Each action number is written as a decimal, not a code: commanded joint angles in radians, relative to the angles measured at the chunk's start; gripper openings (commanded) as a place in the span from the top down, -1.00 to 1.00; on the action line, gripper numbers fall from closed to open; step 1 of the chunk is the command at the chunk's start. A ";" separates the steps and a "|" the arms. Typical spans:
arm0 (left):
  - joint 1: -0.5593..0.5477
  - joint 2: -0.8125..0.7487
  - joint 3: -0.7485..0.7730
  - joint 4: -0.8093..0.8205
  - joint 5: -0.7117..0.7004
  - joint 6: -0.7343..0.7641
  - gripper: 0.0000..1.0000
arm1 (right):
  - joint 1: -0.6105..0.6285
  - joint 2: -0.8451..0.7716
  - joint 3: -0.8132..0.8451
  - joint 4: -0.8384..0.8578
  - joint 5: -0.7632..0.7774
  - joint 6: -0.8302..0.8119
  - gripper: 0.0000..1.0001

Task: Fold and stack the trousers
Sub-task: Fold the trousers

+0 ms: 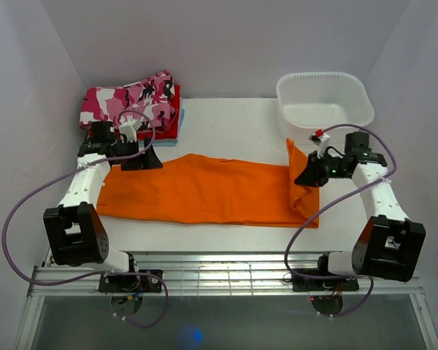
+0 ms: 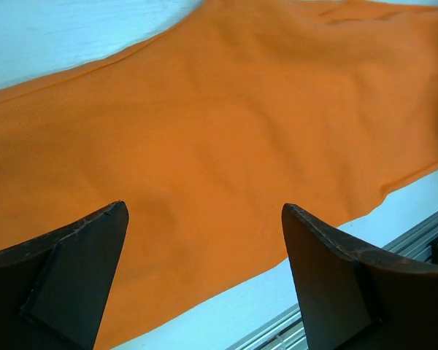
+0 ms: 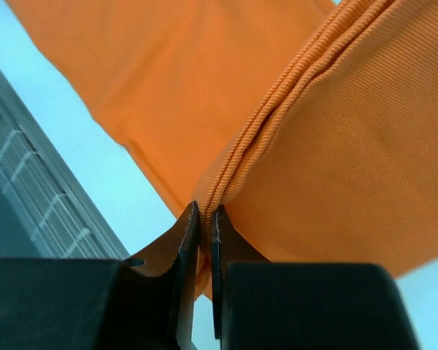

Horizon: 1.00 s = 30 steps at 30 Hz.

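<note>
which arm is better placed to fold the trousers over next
Right. The right hand is shut on the raised ribbed edge of the trousers, so it could likely carry that end across. The left hand hangs open above the other end, holding nothing.

Trousers [image 3: 365, 153]: matt ribbed-weave orange cloth. Tub [image 1: 359, 93]: smooth white plastic.

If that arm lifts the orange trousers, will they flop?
Probably floppy: the trousers fold up where the right gripper pinches them, the rest lying flat. Likely light, since one pinched edge holds that end raised. Ribbed weave probably resists slipping.
</note>
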 commanded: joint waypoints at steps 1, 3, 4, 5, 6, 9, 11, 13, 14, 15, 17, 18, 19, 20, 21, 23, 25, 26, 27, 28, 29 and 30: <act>0.082 0.015 -0.007 -0.021 0.071 -0.031 -0.96 | 0.173 -0.050 -0.063 0.292 -0.046 0.309 0.84; 0.135 0.037 -0.017 -0.028 0.102 -0.026 -0.96 | 0.303 -0.040 -0.100 0.447 -0.022 0.383 0.84; 0.151 0.043 -0.022 -0.030 0.116 -0.020 -0.96 | 0.336 -0.014 -0.109 0.498 0.003 0.453 0.85; 0.163 0.049 -0.024 -0.033 0.130 -0.016 -0.96 | 0.369 0.005 -0.115 0.589 0.015 0.486 0.85; 0.177 0.061 -0.024 -0.041 0.127 0.000 -0.96 | 0.433 0.025 -0.123 0.631 0.024 0.517 0.84; 0.182 0.073 -0.025 -0.047 0.105 0.027 -0.96 | 0.541 0.117 -0.114 0.781 0.084 0.632 0.84; 0.182 0.075 -0.036 -0.044 0.095 0.033 -0.96 | 0.584 0.189 -0.097 0.849 0.123 0.705 0.85; 0.182 0.077 -0.048 -0.038 0.073 0.033 -0.96 | 0.638 0.258 -0.061 0.905 0.167 0.747 0.84; 0.182 0.077 -0.062 -0.035 0.067 0.033 -0.96 | 0.653 0.278 -0.051 0.923 0.178 0.770 0.84; 0.182 0.075 -0.071 -0.024 0.061 0.033 -0.96 | 0.679 0.296 -0.042 0.940 0.187 0.813 0.84; 0.182 0.077 -0.090 -0.018 0.035 0.037 -0.96 | 0.704 0.350 -0.011 0.981 0.209 0.848 0.85; 0.182 0.075 -0.109 -0.010 0.032 0.040 -0.96 | 0.725 0.368 0.003 0.988 0.210 0.880 0.85; 0.182 0.075 -0.119 -0.007 0.024 0.044 -0.96 | 0.736 0.382 0.015 0.994 0.216 0.894 0.85; 0.182 0.072 -0.128 -0.002 0.021 0.046 -0.96 | 0.747 0.402 0.031 1.010 0.231 0.907 0.85; 0.182 0.070 -0.136 0.007 0.016 0.044 -0.96 | 0.771 0.410 0.037 1.021 0.236 0.916 0.85; 0.182 0.070 -0.156 0.015 0.009 0.044 -0.96 | 0.793 0.418 0.054 1.030 0.270 0.931 0.85; 0.182 0.075 -0.171 0.027 0.001 0.040 -0.96 | 0.821 0.421 0.060 1.035 0.297 0.946 0.85; 0.182 0.078 -0.174 0.028 -0.002 0.040 -0.96 | 0.828 0.424 0.063 1.032 0.308 0.951 0.85; 0.183 0.089 -0.179 0.036 -0.008 0.037 -0.96 | 0.842 0.425 0.075 1.024 0.317 0.954 0.85; 0.183 0.095 -0.189 0.042 -0.019 0.034 -0.96 | 0.847 0.428 0.081 1.020 0.325 0.959 0.85; 0.182 0.104 -0.195 0.047 -0.028 0.033 -0.96 | 0.853 0.431 0.084 1.021 0.325 0.969 0.85; 0.182 0.122 -0.200 0.054 -0.052 0.029 -0.96 | 0.863 0.435 0.100 1.011 0.328 0.973 0.85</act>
